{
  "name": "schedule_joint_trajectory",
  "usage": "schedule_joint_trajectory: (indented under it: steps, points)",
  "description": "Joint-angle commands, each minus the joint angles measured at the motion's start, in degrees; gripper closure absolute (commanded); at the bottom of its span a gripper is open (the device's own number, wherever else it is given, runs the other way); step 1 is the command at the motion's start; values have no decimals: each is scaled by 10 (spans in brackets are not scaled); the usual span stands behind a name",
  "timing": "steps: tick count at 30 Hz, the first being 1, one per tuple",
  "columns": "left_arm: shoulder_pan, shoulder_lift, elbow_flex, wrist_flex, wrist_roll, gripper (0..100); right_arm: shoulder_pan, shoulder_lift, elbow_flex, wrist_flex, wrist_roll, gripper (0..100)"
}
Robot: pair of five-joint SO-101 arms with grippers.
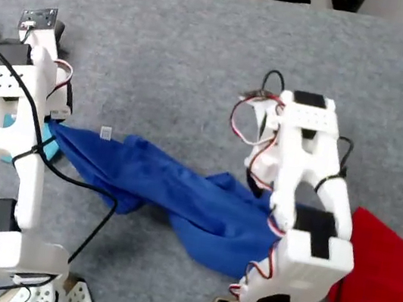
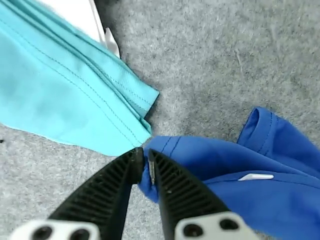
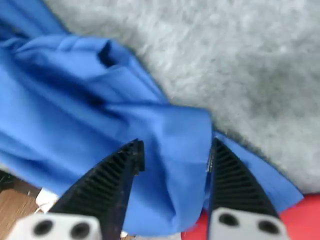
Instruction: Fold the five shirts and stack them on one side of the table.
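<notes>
High view, we saw blue shirt (image 1: 179, 193), red shirt (image 1: 387, 288) at its 4 o'clock, left gripper (image 2: 145, 161) clamped on blue shirt's edge, right gripper (image 3: 173, 150) spread wide above it, empty.

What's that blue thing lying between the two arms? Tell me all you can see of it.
The blue shirt is thin, soft cloth with stitched hems and a small white label, lying crumpled and unfolded across the grey table. The left gripper pinches one corner beside the teal shirt; the open right gripper straddles a fold near the red shirt.
</notes>
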Motion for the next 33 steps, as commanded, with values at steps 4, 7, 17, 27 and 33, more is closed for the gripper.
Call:
schedule_joint_trajectory:
  steps: [4,7,17,27,33]
  points:
    - [7,-15,29,-37,-4,981,-16,63,7,-93,-16,829]
    - [7,-15,44,-39,-4,981,-18,97,-4,-113,-33,935]
    - [7,-16,41,-36,-4,981,-14,117,-86,-100,-35,963]
    - [6,-16,41,-34,-4,981,11,122,-335,-31,-80,967]
    - [7,-16,41,-34,-4,981,-21,123,-344,25,-64,963]
